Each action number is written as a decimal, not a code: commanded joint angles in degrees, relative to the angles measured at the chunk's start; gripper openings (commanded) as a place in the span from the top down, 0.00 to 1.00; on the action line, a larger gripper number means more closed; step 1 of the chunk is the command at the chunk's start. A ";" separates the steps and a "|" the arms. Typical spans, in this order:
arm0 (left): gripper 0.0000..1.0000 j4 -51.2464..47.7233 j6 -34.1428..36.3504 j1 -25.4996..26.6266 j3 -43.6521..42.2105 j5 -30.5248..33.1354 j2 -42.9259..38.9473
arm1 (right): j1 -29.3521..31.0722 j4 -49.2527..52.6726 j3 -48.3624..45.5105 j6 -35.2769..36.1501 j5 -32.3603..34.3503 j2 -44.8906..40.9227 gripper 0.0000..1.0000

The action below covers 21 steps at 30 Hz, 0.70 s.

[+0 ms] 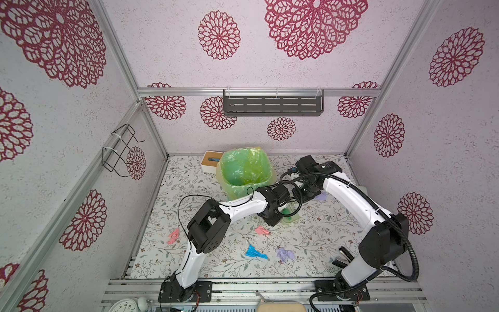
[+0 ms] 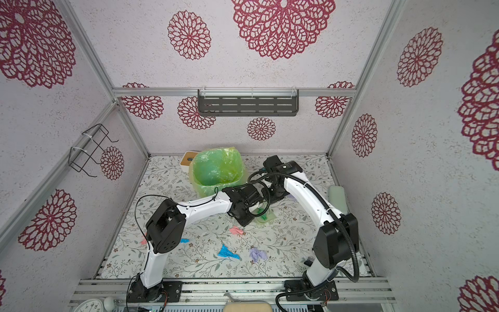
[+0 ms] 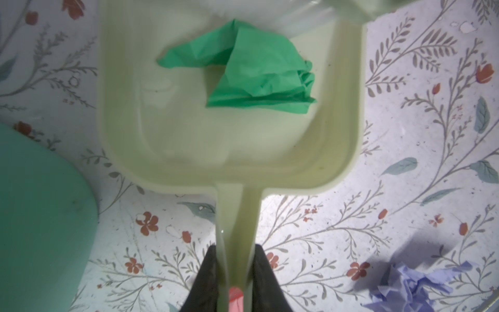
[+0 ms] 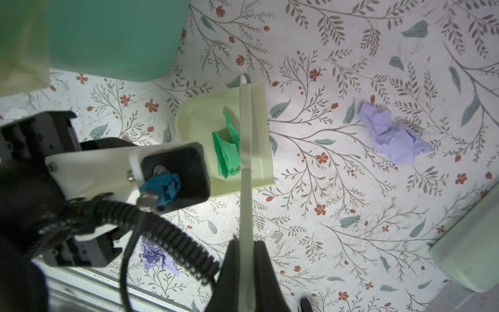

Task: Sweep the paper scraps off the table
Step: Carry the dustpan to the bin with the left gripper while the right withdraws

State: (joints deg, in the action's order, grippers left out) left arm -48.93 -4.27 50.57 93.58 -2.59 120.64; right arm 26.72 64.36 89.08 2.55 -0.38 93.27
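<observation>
clamping dustpan (image 3: 189,140) handle in left gripper (image 3: 234,250), jaws nearly closed; pinching brush (image 4: 246,189) tight in right gripper (image 4: 246,243); cradling green scrap (image 3: 256,70) inside.

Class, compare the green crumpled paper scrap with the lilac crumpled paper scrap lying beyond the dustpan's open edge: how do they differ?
Place: the green crumpled paper scrap lies inside the pale green plastic dustpan, beside the pale brush; the lilac crumpled paper scrap lies on the leaf-printed table, apart from the dustpan. State: the green one is collected, the lilac one not yet swept. Both are crumpled paper.
</observation>
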 commanded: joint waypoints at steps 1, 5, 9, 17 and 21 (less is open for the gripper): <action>0.88 0.62 0.14 -0.63 -0.06 -0.74 0.57 | 0.25 3.70 2.63 -0.19 1.23 -3.17 1.00; 0.88 1.35 0.08 -0.62 -0.52 -0.50 -0.12 | -2.44 3.74 3.10 -1.66 4.78 -3.74 1.00; 0.88 2.01 -0.01 -0.64 -1.12 -0.32 -1.61 | -6.54 1.80 2.78 -2.94 2.94 -5.30 1.00; 0.87 2.95 -0.12 -0.13 -2.65 0.08 -4.79 | -14.24 -3.31 -0.48 -5.13 -2.25 -10.15 1.00; 0.87 2.67 -0.17 0.73 -2.48 0.58 -6.51 | -17.13 -5.12 -2.66 -5.70 -3.75 -12.49 1.00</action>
State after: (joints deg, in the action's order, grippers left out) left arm -47.37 -4.43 50.83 91.00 -2.28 117.91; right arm 10.92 61.08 87.33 -1.45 -1.83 82.98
